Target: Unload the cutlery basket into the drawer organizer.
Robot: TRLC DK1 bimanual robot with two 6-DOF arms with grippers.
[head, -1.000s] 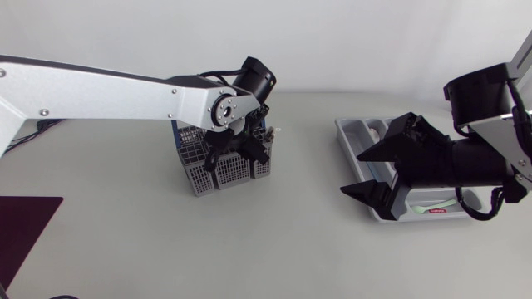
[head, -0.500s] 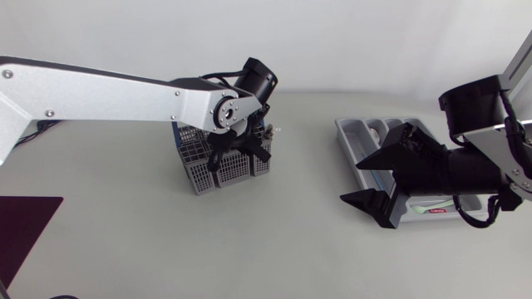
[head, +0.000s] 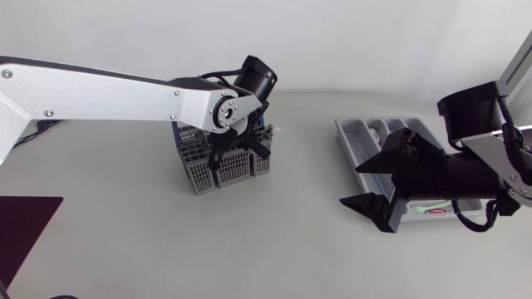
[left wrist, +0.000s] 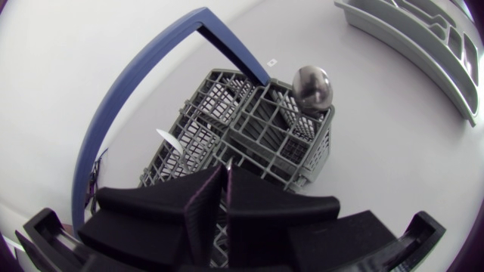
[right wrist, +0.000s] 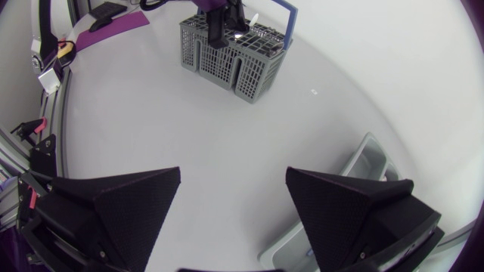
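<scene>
The grey cutlery basket (head: 199,173) with a blue handle (left wrist: 144,98) stands left of the table's middle. My left gripper (head: 238,153) reaches down into it, its fingers (left wrist: 249,198) pressed together on a thin metal cutlery handle (left wrist: 227,162) in a near compartment. A spoon (left wrist: 312,87) stands bowl up in a far corner compartment, and a knife blade (left wrist: 169,142) sticks up at the side. The grey drawer organizer (head: 346,138) lies at the right. My right gripper (head: 372,184) hangs wide open at its near left edge, holding nothing.
In the right wrist view the basket (right wrist: 231,53) is far ahead across bare table, and a corner of the organizer (right wrist: 364,160) shows beside the open fingers (right wrist: 113,204). A dark purple mat (head: 25,224) lies at the left front edge.
The left gripper's fingers have closed inside the basket. The right gripper has shifted slightly toward the table's front, still open.
</scene>
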